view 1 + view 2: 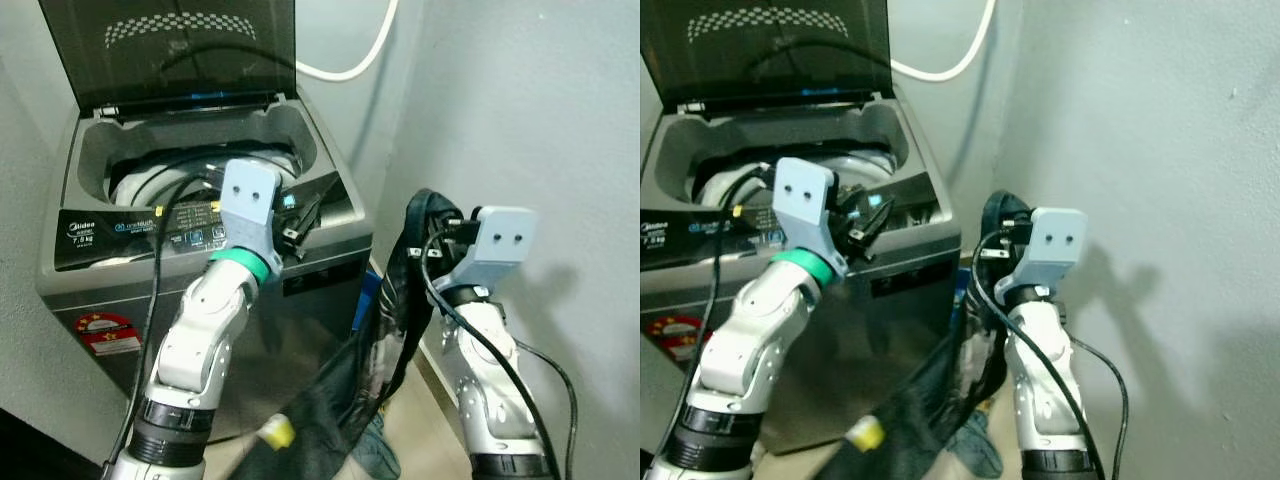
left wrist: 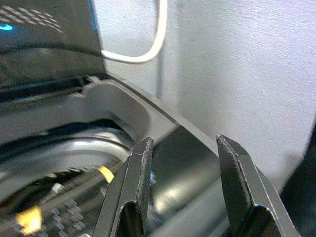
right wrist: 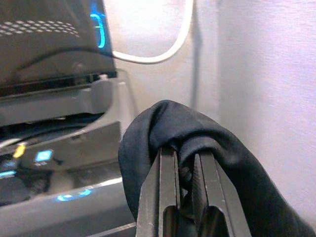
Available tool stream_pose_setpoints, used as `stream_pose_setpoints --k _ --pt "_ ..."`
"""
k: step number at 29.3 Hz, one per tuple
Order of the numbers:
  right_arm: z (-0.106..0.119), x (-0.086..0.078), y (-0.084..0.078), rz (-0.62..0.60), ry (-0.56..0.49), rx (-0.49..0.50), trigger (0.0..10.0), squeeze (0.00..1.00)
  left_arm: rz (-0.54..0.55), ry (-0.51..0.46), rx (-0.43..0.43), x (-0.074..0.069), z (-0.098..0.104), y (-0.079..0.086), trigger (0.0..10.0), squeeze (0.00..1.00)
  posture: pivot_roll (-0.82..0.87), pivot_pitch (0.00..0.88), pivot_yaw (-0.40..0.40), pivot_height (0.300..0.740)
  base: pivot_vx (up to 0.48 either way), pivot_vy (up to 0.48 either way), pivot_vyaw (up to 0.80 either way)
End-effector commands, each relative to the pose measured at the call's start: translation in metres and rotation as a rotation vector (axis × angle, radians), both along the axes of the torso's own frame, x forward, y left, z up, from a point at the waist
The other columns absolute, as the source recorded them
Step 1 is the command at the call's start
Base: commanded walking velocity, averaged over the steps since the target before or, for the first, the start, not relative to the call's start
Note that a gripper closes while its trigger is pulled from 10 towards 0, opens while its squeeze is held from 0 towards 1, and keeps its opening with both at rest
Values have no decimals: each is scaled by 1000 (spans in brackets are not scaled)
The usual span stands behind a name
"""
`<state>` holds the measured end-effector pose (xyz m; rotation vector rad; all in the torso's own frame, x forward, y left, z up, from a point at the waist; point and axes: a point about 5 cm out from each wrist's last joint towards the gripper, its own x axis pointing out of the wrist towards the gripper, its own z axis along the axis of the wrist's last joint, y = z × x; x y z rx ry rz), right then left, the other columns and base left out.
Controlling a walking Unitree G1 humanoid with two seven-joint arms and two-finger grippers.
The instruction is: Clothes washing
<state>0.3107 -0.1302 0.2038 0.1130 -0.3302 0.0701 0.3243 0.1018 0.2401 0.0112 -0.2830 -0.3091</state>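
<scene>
A grey top-loading washing machine (image 1: 300, 260) stands with its lid (image 1: 180, 45) raised and its drum (image 1: 190, 175) showing. A black garment (image 1: 395, 300) hangs beside the machine's right side, trailing down to the floor. My right gripper (image 3: 186, 163) is shut on the garment's upper fold, level with the machine's top and to its right. My left gripper (image 1: 300, 225) is open with nothing between its fingers (image 2: 140, 173), hovering over the control panel (image 1: 190, 225) at the machine's front right.
A grey wall (image 1: 540, 120) stands close on the right, and a white hose (image 1: 350, 65) loops behind the machine. Blue cloth (image 1: 375, 455) lies on the floor by the machine's base. A yellow tag (image 1: 277, 432) shows on the trailing garment.
</scene>
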Motion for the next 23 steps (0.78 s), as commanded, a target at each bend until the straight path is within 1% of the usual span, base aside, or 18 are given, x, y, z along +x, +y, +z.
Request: stream_pose_setpoints --k 1,4,12,23 --pt "9 -2 2 12 -50 10 10000 0 5 -4 5 2 0 -2 10000 0 29 0 62 740 480 0 0" --pt "8 -2 2 13 -49 9 10000 0 4 -4 9 1 0 -2 10000 0 29 0 61 740 480 0 0" --pt "8 -2 3 17 -46 5 10000 0 1 -5 18 1 0 -4 10000 0 28 0 60 740 324 0 0" --pt "7 -1 3 18 -47 3 10000 0 -10 -10 16 0 -1 -8 10000 0 26 0 61 740 0 0 0"
